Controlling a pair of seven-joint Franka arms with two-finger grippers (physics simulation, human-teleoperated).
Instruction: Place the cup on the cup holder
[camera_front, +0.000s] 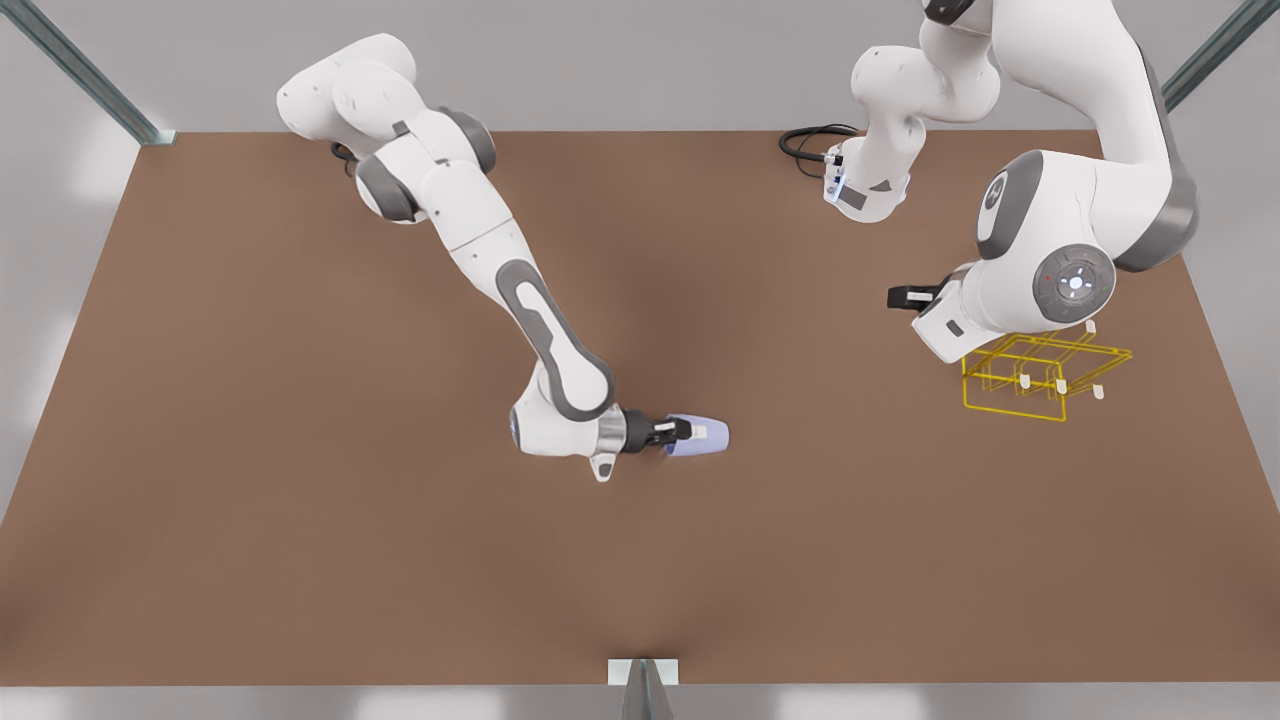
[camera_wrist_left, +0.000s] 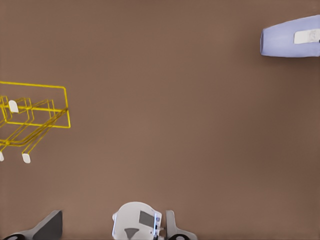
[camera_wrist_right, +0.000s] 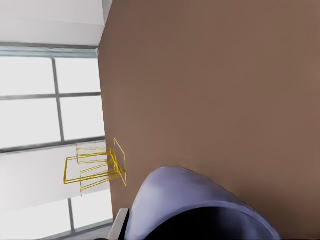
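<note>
Above the matte brown table (camera_front: 300, 500) we see our right gripper (camera_front: 690, 432) clamped on the smooth lavender-blue tapered cup (camera_front: 702, 436), at centre frame. Our left gripper (camera_front: 905, 297) waits at right by the thin yellow wire cup holder (camera_front: 1040, 375); its fingers are open and empty.

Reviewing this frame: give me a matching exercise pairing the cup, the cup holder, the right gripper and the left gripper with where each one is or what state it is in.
Things:
1. cup
2. cup holder
3. right gripper
4. left gripper

States:
A. yellow wire frame standing on the table, at the front view's right
B. lavender-blue, held sideways above the table's middle
C. waiting above the table beside the rack
D. closed on the tumbler

Pairs: 1-B, 2-A, 3-D, 4-C
</note>
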